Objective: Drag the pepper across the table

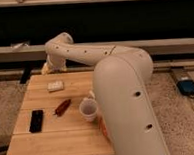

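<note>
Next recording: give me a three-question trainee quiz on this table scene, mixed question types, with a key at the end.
1. True or false: the gripper rests on the pepper.
2. Order these from left to right in the picture: cup, phone, pepper.
3. Fill in: the gripper hangs near the table's ___ edge.
Key: 1 false, the gripper is well beyond the pepper; 2 phone, pepper, cup; 3 far.
</note>
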